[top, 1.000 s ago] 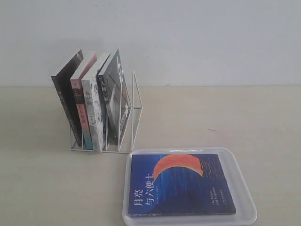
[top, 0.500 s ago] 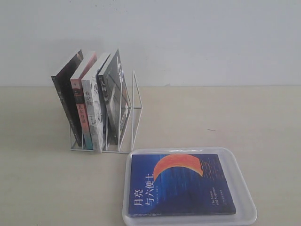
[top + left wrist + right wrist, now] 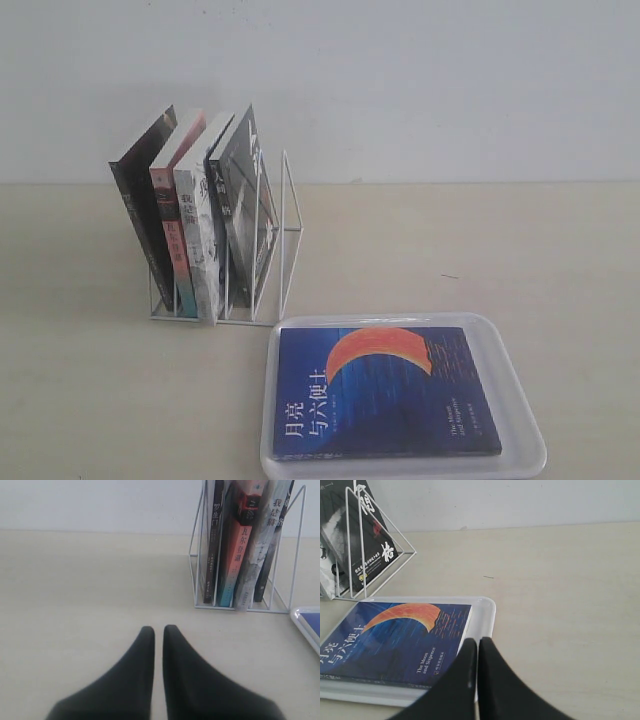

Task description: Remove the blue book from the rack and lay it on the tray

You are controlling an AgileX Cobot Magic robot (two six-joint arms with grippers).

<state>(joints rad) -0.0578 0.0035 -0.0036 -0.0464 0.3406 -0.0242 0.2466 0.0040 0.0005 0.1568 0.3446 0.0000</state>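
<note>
Nothing has shifted over the last second. The book, the tray and the rack lie exactly as they did, and neither of my arms shows in the exterior view. I take that to mean the work is over and I am simply settled.

Closest to me, my right claw has its tips pressed together on nothing and hangs above the tray's edge, clear of the cover. My left claw is likewise closed and empty, over bare desk, pointing toward the rack.

The blue book lies flat, cover up, inside the tray, which sits at the front edge of the desk, right of centre. The book fits within the raised rim and none of it hangs over, as far as I can see.

Farther back, toward the left, the rack stands just behind the tray's back left corner. The other books lean in its slots, and the slot nearest the tray is vacant.

I judge the task complete: the book is out of the rack and resting on the tray, and no grip is left to let go.
</note>
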